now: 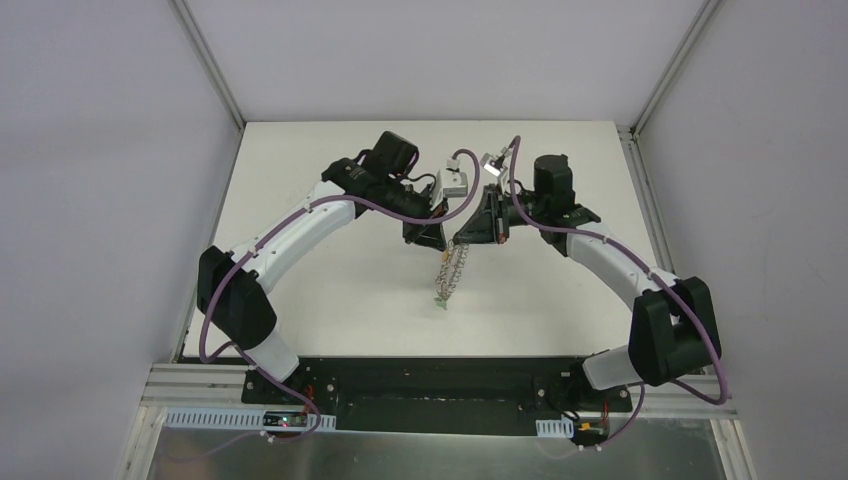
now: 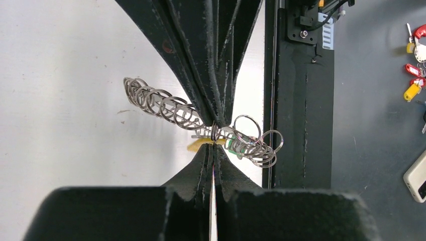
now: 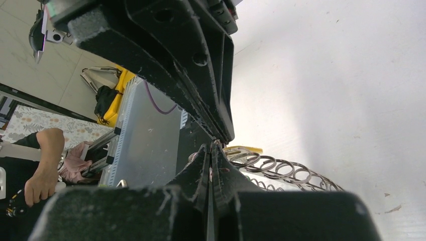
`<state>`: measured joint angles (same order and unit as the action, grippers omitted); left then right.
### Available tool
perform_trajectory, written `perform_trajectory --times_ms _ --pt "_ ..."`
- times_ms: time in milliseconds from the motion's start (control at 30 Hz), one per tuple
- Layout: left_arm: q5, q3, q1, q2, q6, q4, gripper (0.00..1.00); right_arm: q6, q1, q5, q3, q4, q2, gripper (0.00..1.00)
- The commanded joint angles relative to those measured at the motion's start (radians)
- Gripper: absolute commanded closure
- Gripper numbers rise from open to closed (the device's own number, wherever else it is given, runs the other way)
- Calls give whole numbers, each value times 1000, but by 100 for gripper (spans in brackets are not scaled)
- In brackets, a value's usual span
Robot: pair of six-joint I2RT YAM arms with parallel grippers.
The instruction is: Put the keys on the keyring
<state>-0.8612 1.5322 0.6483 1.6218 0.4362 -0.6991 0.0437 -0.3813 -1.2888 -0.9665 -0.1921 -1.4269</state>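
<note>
The keyring (image 1: 450, 270) hangs off the white table (image 1: 330, 300) between the two grippers, a metal strip strung with silver wire loops (image 2: 161, 103). The left gripper (image 1: 428, 238) is shut, its tips (image 2: 213, 145) pinched at one wire loop. The right gripper (image 1: 478, 232) is shut on the keyring from the opposite side, tip to tip with the left (image 3: 210, 146). A green-headed key (image 1: 440, 298) dangles at the keyring's low end (image 2: 234, 145). A yellow-headed key (image 2: 197, 145) lies right behind the left tips, also in the right wrist view (image 3: 246, 149); whether it hangs on a loop is hidden.
The black base rail (image 2: 301, 100) runs along the table's near edge. Beyond it several coloured key tags (image 2: 414, 65) lie on a grey surface. A person's arm (image 3: 45, 160) shows off the table. White walls close in left, right and back.
</note>
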Motion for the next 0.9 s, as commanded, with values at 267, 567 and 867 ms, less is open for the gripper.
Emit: perform_trajectory --times_ms 267,567,867 --pt "103 -5 70 -14 73 -41 100 74 18 38 -29 -89 -33 100" --pt "202 6 100 2 36 -23 100 86 22 46 -12 -112 -37 100" --pt "145 23 36 -17 -39 8 67 51 47 -39 20 -137 1 100"
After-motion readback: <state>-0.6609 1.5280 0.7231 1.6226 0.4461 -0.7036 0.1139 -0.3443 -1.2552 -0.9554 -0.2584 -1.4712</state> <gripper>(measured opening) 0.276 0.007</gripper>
